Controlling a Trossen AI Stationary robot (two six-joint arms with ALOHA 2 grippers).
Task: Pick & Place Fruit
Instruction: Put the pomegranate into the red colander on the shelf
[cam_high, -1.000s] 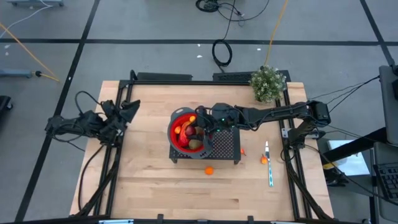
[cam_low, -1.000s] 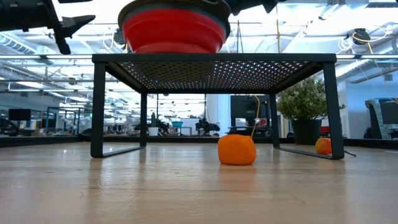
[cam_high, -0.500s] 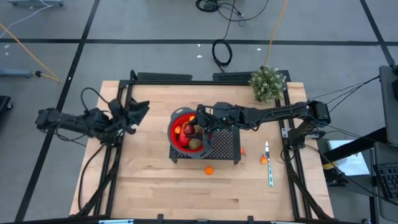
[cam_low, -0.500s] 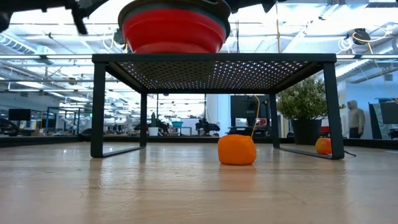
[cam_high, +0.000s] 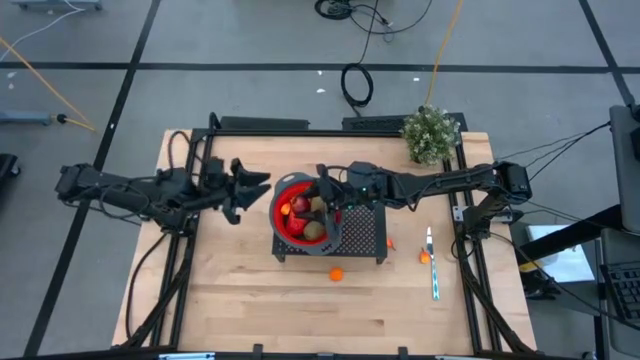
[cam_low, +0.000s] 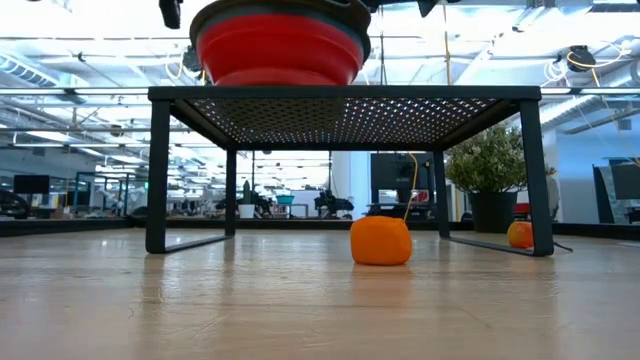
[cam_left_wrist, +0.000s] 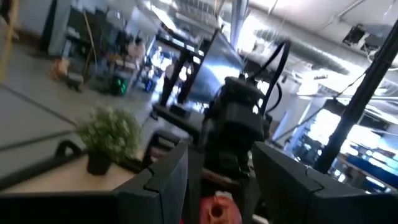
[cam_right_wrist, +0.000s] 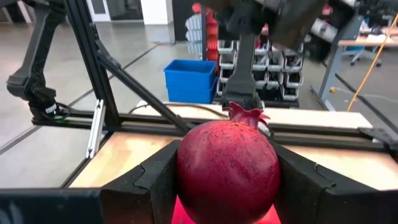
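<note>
One dark red pomegranate, round with a spiky crown, sits clamped in the right gripper above the red bowl; left gripper parted, empty.

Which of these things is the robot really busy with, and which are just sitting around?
For the job:
- pomegranate, held in the right gripper over the red bowl
- fruit in the bowl
- orange ball on the table
- left gripper, jaws open, beside the bowl

Just sitting there:
- potted plant
- utensil
- black mesh rack
</note>
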